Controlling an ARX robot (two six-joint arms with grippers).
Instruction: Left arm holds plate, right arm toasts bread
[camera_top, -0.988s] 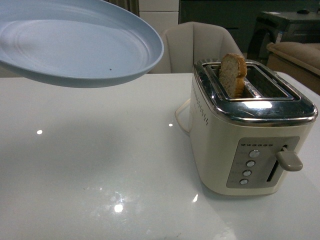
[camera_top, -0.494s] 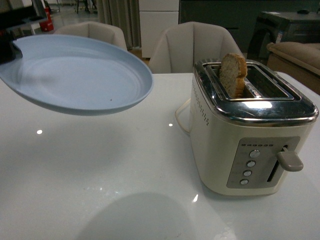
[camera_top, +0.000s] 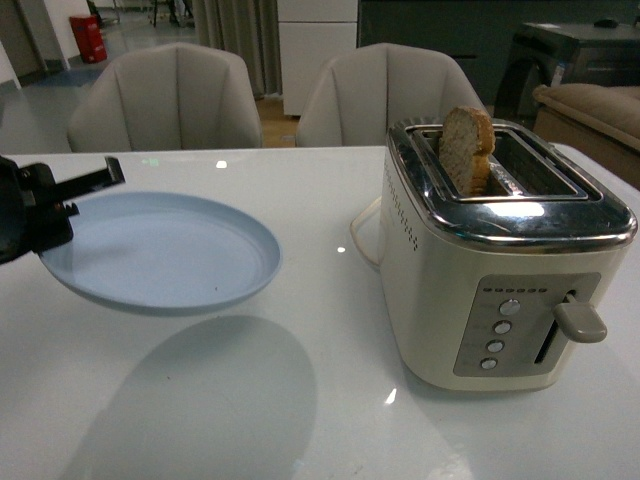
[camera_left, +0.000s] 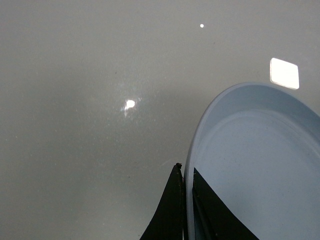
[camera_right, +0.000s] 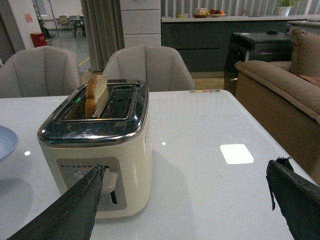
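Observation:
The pale blue plate (camera_top: 160, 255) hangs level a little above the white table, left of the toaster, casting a shadow below. My left gripper (camera_top: 50, 222) is shut on its left rim; in the left wrist view the dark fingertips (camera_left: 176, 175) pinch the plate (camera_left: 250, 165) edge. The bread (camera_top: 466, 148) stands upright in the toaster's left slot, its top half sticking out, also seen as the bread (camera_right: 96, 95) from the right wrist. My right gripper (camera_right: 186, 169) is open and empty, low over the table in front of the toaster's control side. It is out of the front view.
The cream and chrome toaster (camera_top: 500, 270) stands at the table's right, its lever (camera_top: 580, 320) up. The second slot is empty. Two beige chairs (camera_top: 165, 95) stand behind the table, and a sofa (camera_right: 285, 80) lies past its right edge.
The plate has come down and to the left, from high near the camera to just above the table, and the left gripper now shows. Toaster and bread have not moved.

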